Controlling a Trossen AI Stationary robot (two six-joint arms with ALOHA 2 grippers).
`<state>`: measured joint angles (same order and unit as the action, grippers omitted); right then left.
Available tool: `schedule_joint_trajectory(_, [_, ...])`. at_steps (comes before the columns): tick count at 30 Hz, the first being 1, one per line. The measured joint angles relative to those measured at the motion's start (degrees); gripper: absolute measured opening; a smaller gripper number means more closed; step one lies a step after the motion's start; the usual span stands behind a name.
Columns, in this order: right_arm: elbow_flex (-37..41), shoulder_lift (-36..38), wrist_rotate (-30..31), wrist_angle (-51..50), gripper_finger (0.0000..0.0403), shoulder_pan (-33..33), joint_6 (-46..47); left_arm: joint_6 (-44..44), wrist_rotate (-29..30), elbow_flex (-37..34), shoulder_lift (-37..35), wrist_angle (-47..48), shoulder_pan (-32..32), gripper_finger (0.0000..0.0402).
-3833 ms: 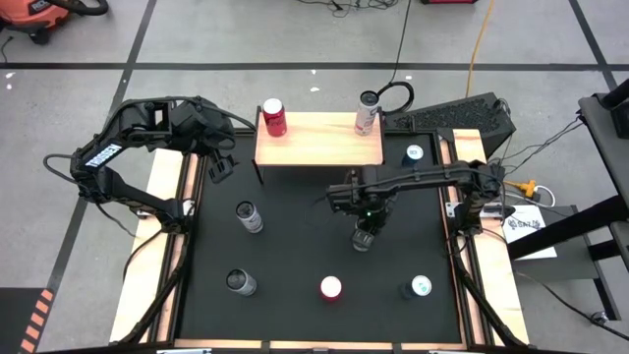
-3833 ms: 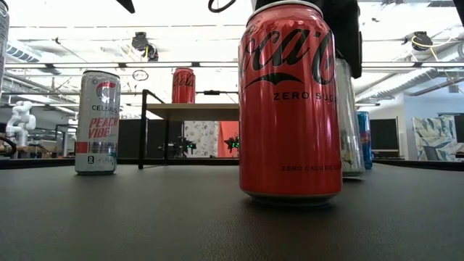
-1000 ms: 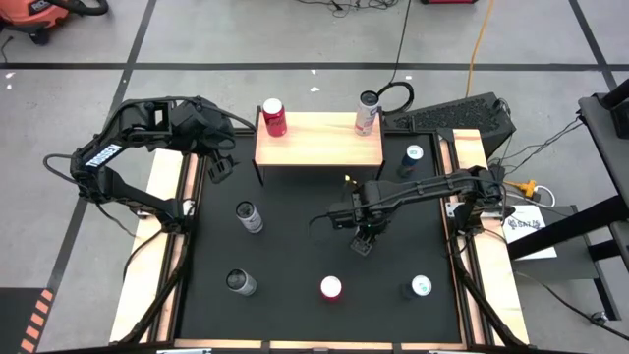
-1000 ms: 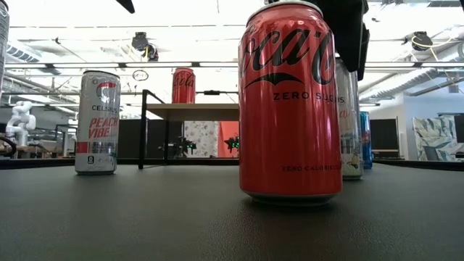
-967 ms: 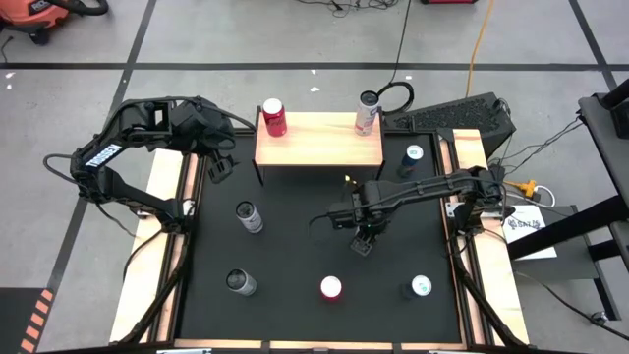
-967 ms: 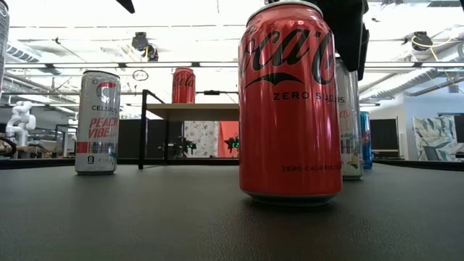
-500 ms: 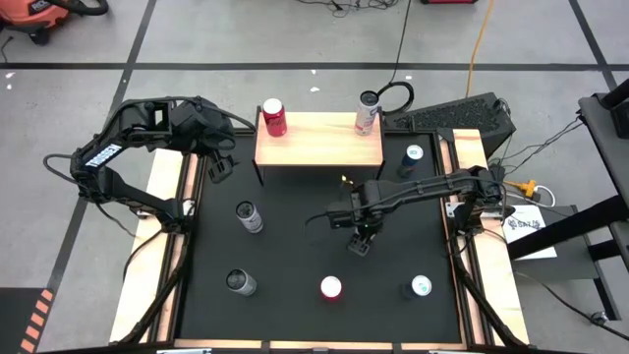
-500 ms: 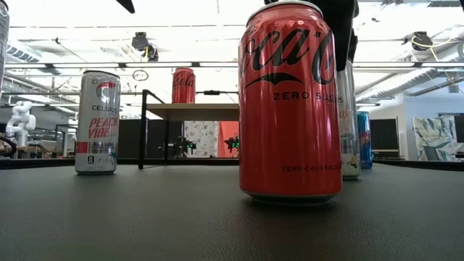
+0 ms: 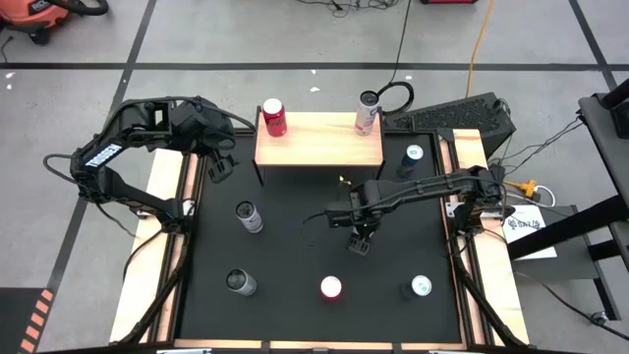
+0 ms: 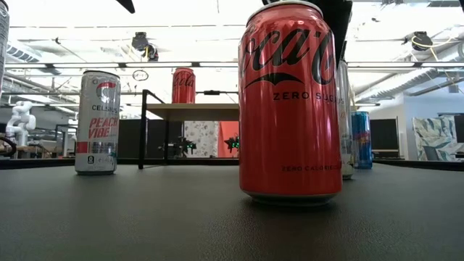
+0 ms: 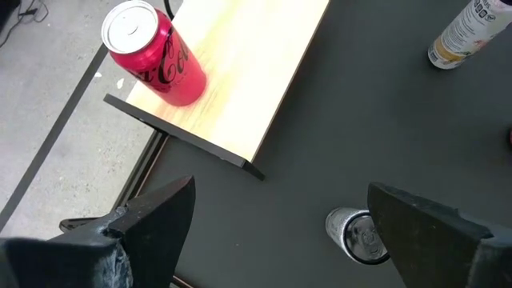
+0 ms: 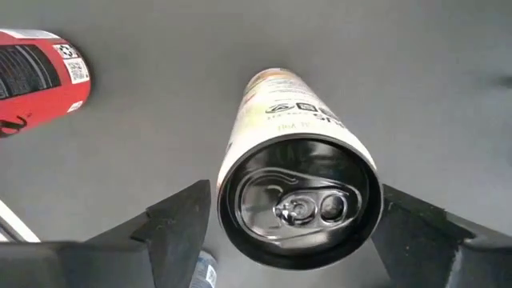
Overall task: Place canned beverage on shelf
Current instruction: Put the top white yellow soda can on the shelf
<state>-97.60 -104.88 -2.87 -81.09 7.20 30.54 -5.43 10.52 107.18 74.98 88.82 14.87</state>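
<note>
The shelf point(image 9: 319, 141) stands at the mat's far side. A red Coke can point(image 9: 274, 116) stands on its left end and a slim white can point(image 9: 367, 113) on its far right corner. My right gripper point(image 9: 361, 240) is at mid-mat, pointing down, open around a slim cream-labelled can point(image 12: 296, 136). In the high view the gripper hides that can. In the low view the can point(image 10: 346, 123) shows partly behind a big Coke Zero can point(image 10: 290, 101). My left gripper point(image 9: 218, 167) is open and empty beside the shelf's left end; it also shows in the left wrist view point(image 11: 280, 216). My right gripper is open around the slim can's upper wall just below the rim point(image 12: 227, 188), with the two fingers point(image 12: 180, 212) on opposite sides. The fingers come from above, pointing down. The can is upright. I cannot tell whether its base is clear of the mat.
Other cans stand on the black mat: a Celsius can point(image 9: 250, 216), a silver one point(image 9: 240, 282), the red Coke Zero point(image 9: 331, 288) and blue ones point(image 9: 420, 287) point(image 9: 413, 155). The shelf's middle point(image 11: 248, 72) is bare wood.
My right gripper has gone a little toward the table's left edge with the slim can, which stays upright. In the low view the can has slid further behind the Coke Zero can, and more of a blue can behind it has come into sight.
</note>
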Motion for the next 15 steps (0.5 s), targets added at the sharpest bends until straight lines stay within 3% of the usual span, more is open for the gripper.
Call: schedule_joint_trajectory(15, [2.9,0.0,-0.1,2.5,0.0304,0.0,-0.2,-0.1,0.0,0.0,0.0,0.0,0.0,0.0373])
